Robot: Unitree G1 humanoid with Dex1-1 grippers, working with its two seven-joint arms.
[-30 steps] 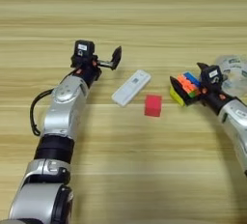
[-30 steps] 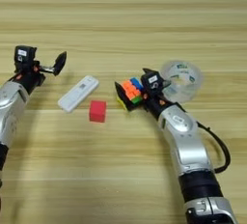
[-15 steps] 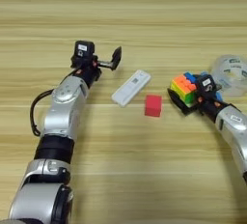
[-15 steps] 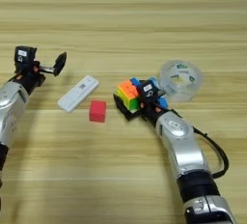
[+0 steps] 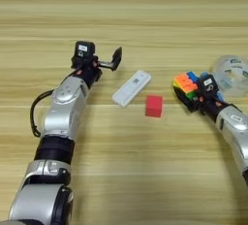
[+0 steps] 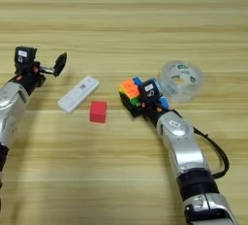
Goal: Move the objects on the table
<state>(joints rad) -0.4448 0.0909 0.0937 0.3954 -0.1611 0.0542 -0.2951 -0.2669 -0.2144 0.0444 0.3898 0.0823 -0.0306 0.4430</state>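
Left eye view: above the desk (image 5: 145,20) the left hand (image 5: 99,64) hovers left of centre, its fingers spread wide and holding nothing (one black finger (image 5: 116,58) juts toward the right). Just right of it lies the slim white bar (image 5: 131,88), tilted, with the red cube (image 5: 154,106) near its lower end but apart. The right hand (image 5: 193,95) is closed around the multicoloured puzzle cube (image 5: 186,84), toward the desk's right edge.

Right eye view: the clear tape roll (image 6: 181,80) lies flat just right of the puzzle cube, nearest the right edge. Whether they touch, I cannot tell.
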